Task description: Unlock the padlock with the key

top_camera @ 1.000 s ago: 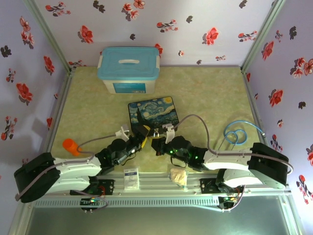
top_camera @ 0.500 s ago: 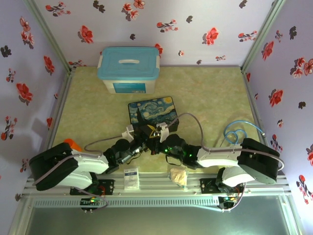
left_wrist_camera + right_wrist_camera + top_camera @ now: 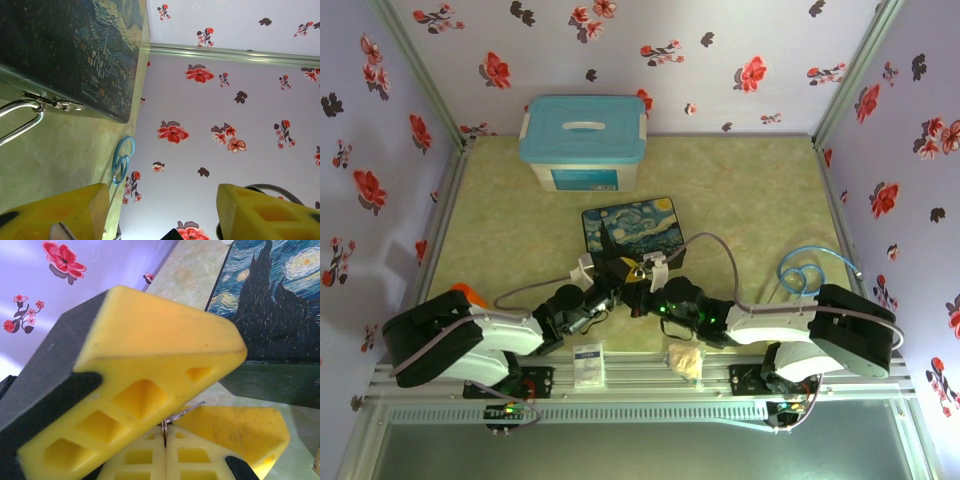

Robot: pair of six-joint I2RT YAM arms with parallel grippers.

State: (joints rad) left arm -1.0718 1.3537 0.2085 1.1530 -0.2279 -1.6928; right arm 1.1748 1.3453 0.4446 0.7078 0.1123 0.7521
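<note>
One key [image 3: 184, 412] pokes its thin tip from the right fingers [image 3: 140, 460], clamped together on it, midway along the bench [image 3: 750, 190] and nearer its front edge. The left fingers [image 3: 65, 205] stand apart alongside. Just beyond, a silver loop [image 3: 20, 131] touches the clasp [image 3: 65, 105] of the painted box [image 3: 75, 45].

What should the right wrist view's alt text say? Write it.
The right pincer is shut on a thin metal key, another yellow finger looming close in front. Behind lies the starry-night painted box on the green table.
</note>
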